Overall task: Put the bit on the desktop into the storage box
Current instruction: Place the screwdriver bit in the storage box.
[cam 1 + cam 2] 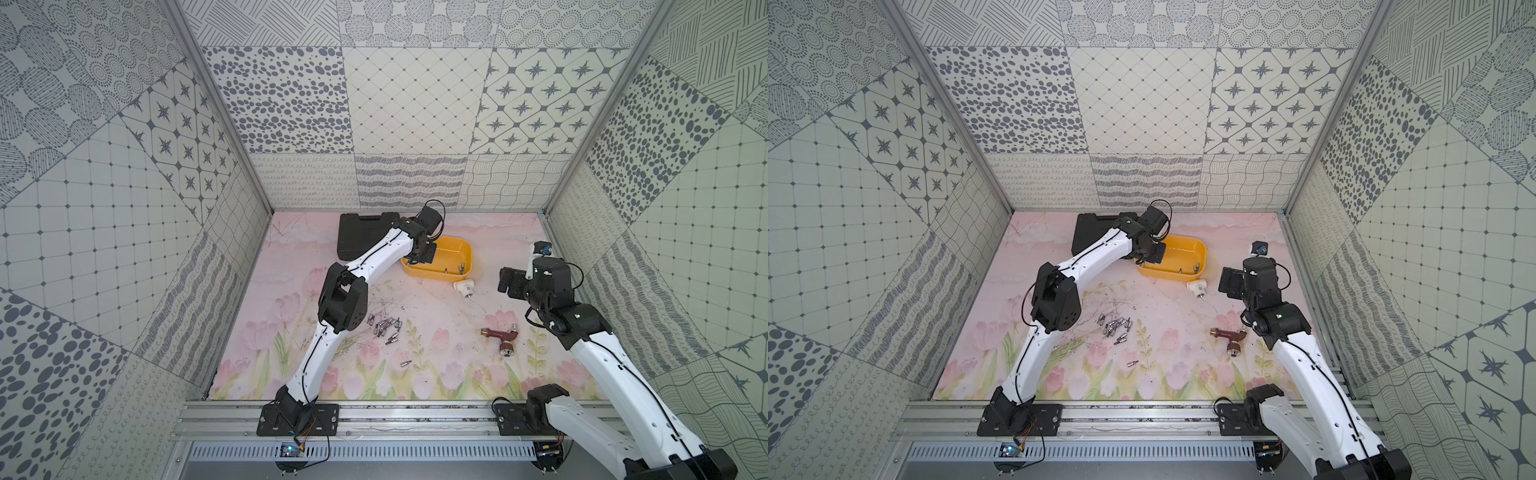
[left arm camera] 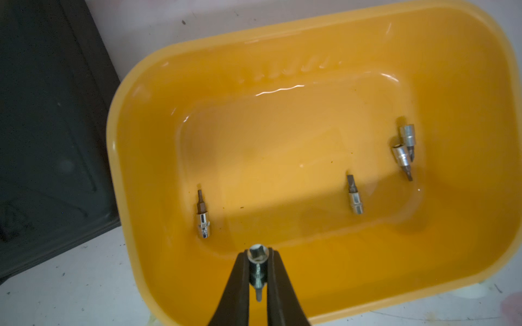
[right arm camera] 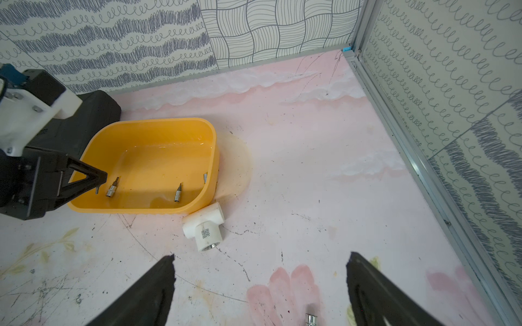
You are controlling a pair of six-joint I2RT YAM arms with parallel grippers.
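Left tool (image 2: 256, 251) grips the bit (image 2: 257, 275) — upright, tip down — above the storage box (image 2: 466, 113); right tool (image 3: 261, 262) gapes.

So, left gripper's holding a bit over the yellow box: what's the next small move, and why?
Probably open the left gripper and drop the bit: it hangs pinched over the storage box, inside its rim, where other bits already lie.
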